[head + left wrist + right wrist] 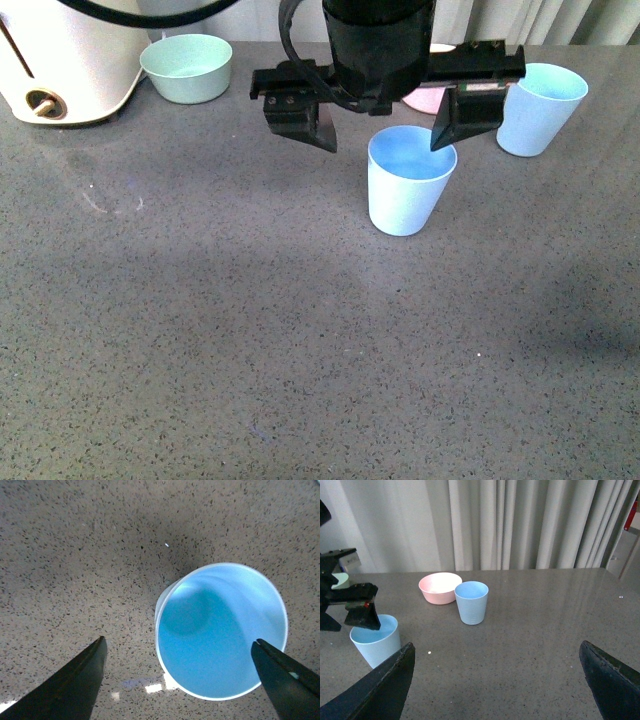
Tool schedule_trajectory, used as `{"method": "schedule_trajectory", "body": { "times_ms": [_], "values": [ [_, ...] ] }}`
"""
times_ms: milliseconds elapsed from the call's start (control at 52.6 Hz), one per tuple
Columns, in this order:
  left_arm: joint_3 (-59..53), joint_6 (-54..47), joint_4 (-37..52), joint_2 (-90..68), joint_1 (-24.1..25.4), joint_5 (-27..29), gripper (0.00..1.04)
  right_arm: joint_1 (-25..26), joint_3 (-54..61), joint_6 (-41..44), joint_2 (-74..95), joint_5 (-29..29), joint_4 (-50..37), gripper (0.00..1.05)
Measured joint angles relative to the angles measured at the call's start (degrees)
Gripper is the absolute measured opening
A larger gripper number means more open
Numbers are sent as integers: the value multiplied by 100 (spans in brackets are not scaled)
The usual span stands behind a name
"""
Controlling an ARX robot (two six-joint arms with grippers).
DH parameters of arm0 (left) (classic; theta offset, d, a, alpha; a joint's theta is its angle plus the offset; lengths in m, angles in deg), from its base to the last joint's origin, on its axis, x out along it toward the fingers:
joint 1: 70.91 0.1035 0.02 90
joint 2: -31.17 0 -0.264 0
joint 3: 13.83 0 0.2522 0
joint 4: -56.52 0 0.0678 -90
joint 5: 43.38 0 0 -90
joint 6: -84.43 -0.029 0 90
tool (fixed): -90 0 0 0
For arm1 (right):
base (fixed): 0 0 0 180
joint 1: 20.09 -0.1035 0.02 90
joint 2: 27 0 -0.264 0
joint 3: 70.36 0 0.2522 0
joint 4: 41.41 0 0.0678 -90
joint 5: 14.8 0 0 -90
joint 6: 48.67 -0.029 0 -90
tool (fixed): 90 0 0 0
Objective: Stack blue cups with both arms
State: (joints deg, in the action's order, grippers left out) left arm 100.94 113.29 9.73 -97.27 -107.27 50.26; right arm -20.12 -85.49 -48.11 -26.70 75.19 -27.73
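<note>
One blue cup [408, 190] stands upright mid-table, its mouth open and nothing inside. My left gripper [384, 146] hangs just above it, open. In the left wrist view this cup [220, 630] sits off centre between the fingers of the left gripper [178, 642]: one fingertip [270, 665] is over the rim, the other well outside the cup. The second blue cup [538, 108] stands upright at the back right. My right gripper [496, 647] is open over bare table, away from both cups [472, 602] [376, 640], and out of the front view.
A pink bowl [440, 587] sits just left of the second cup, mostly hidden by the arm in the front view. A green bowl [187, 67] and a white appliance [60, 60] stand at the back left. Curtains [520, 525] hang behind the grey speckled table [250, 350].
</note>
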Motion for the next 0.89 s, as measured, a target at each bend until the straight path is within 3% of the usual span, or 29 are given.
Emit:
{"method": "schedule_trajectory", "body": {
  "times_ms": [38, 285, 475, 513, 532, 570, 665, 760, 893],
  "values": [
    [-94, -2, 68, 131, 13, -2, 97, 0, 2, 0, 0, 0, 0, 96],
    [-857, -7, 562, 1091, 168, 37, 96, 0, 2, 0, 0, 0, 0, 96],
    [-2472, -251, 2188, 2529, 758, 518, 96, 0, 2, 0, 0, 0, 0, 96],
    [-2990, -623, 3211, 2758, 848, 1104, 90, 0, 2, 0, 0, 4, 0, 96],
    [-3438, -1040, 4146, 2918, 918, 1591, 85, 0, 2, 0, 0, -4, 0, 96],
    [-4229, -1580, 5650, 3180, 1071, 1961, 76, 0, 2, 0, 0, 0, 0, 96],
    [-5615, -2363, 7646, 3727, 1388, 1847, 58, 0, 2, 0, 0, 0, 0, 96],
    [-6395, -2603, 8303, 4197, 1602, 1613, 44, 0, 2, 0, 0, 0, 0, 96],
    [-7213, -2750, 8529, 4756, 1912, 1320, 22, 0, 2, 0, 0, 0, 0, 96]
  ]
}}
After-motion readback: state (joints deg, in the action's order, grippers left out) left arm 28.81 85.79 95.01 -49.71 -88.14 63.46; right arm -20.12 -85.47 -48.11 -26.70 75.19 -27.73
